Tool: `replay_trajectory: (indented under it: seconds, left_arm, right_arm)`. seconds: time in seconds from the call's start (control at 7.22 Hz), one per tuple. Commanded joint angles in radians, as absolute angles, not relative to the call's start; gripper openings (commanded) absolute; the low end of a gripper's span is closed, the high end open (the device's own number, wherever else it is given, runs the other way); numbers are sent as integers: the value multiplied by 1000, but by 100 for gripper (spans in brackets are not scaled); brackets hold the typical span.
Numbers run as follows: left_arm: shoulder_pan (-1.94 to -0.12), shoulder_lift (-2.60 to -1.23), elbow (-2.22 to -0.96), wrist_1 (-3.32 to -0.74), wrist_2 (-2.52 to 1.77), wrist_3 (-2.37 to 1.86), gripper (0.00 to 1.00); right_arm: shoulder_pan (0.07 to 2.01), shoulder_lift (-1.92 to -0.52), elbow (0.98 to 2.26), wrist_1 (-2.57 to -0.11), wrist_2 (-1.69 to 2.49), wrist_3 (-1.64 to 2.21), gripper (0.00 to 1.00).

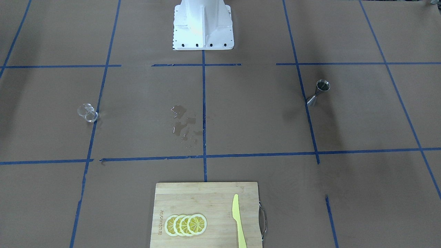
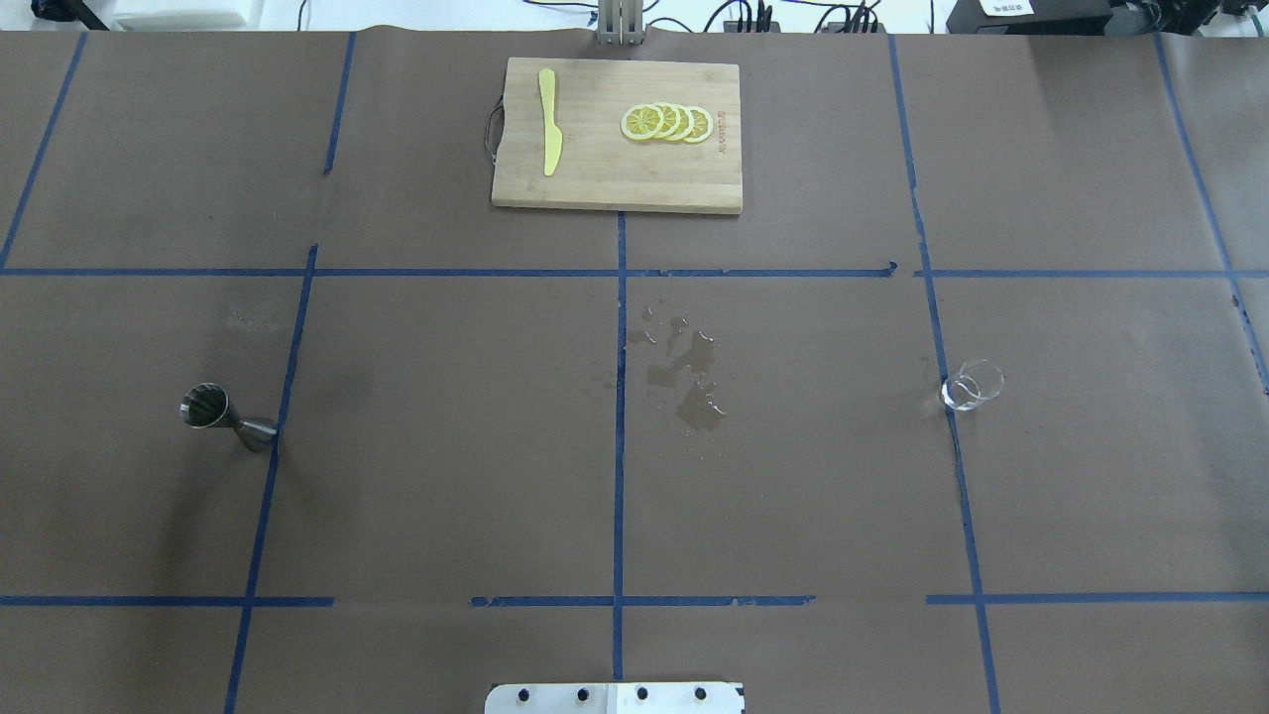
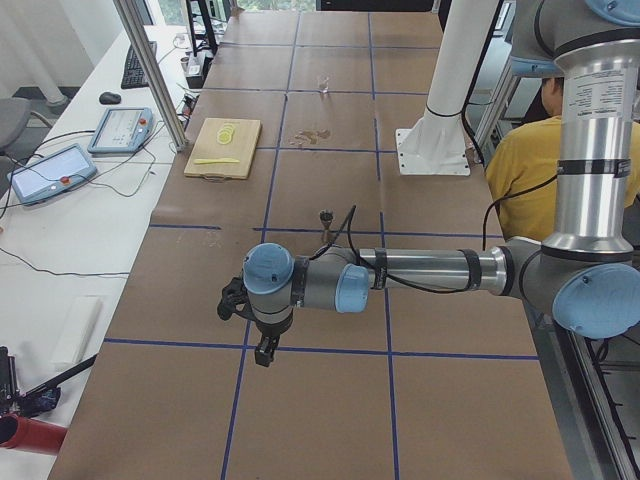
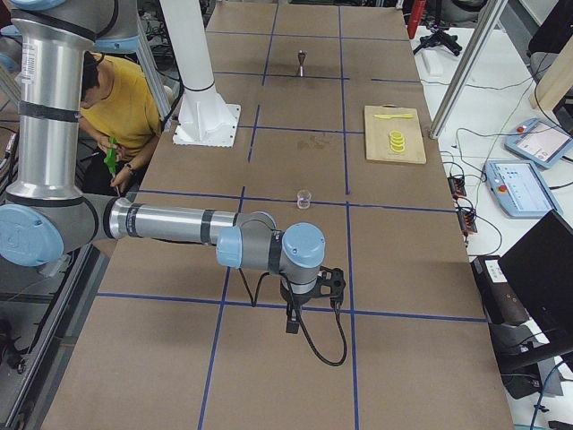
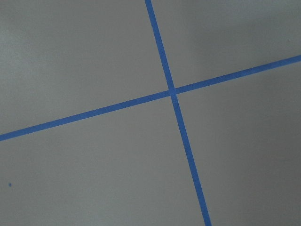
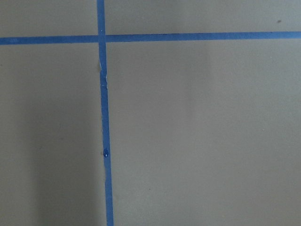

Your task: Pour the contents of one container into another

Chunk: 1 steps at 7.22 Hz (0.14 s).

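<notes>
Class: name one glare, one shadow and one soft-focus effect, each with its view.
Front-facing view: glare washes out the white robot base; the glass cup shows mainly as glints. Overhead view: a soft shadow falls near the jigger. Left wrist view: the tape lines look slightly soft.

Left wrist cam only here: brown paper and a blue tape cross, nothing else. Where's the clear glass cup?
Observer: The small clear glass cup stands upright on the robot's right side, well out from the base.
Operator: And the other container?
Observer: The steel double-cone jigger stands upright on the robot's left side, far from the cup.
Operator: Surface dry?
Observer: No. A wet spill patch lies between them, next to the centre line.
</notes>
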<state>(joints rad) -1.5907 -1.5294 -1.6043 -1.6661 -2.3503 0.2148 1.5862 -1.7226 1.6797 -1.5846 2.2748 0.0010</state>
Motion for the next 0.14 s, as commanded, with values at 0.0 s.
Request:
replay_trajectory:
  seconds: [0.0]
  left_arm:
    - [-1591,-1529,-1600,-1667,-2347,215,100]
  right_arm:
    - [1586,-1723,1680,-1585,2275,0,100]
